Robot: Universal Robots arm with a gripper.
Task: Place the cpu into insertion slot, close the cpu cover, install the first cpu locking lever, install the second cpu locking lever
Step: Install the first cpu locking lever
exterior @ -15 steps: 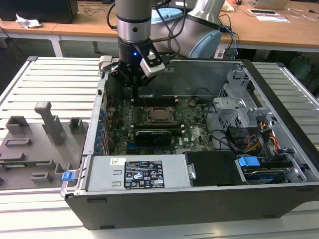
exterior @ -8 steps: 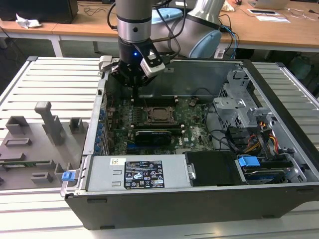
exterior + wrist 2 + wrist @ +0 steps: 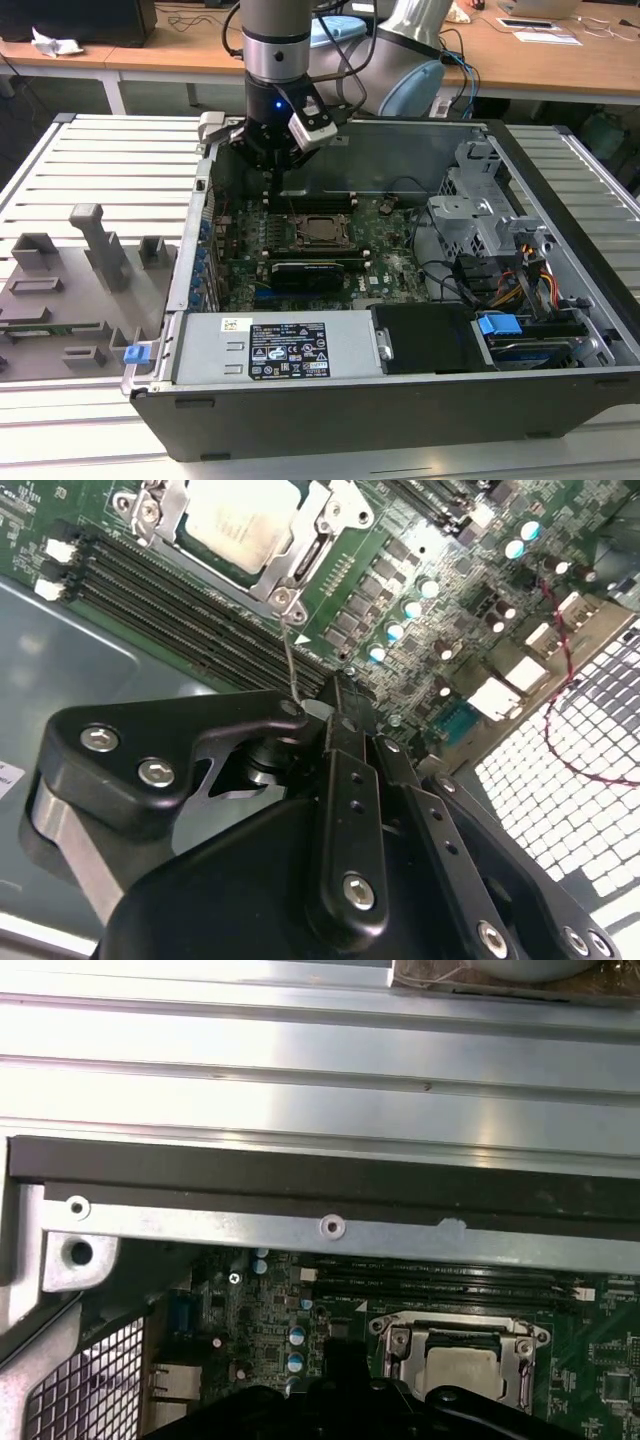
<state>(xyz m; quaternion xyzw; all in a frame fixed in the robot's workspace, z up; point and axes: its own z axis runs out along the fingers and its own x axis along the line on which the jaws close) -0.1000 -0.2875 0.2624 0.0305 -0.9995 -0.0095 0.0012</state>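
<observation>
Tool clamped on a lever beside the seated cpu — inside the open computer case.
The cpu lies in the insertion slot with the cpu cover down over its edges, its metal top showing through the window. In the second wrist view the tool is clenched on the free end of a thin wire locking lever, which stands up from the cover's corner — not lying flat. The case rests on the slatted desk.

Arm enters at upper centre of exterior view, wrist vertical, pointing straight down. Gripper hangs below it, left of frame centre. Second wrist view: black fingers pressed together, no gap.
</observation>
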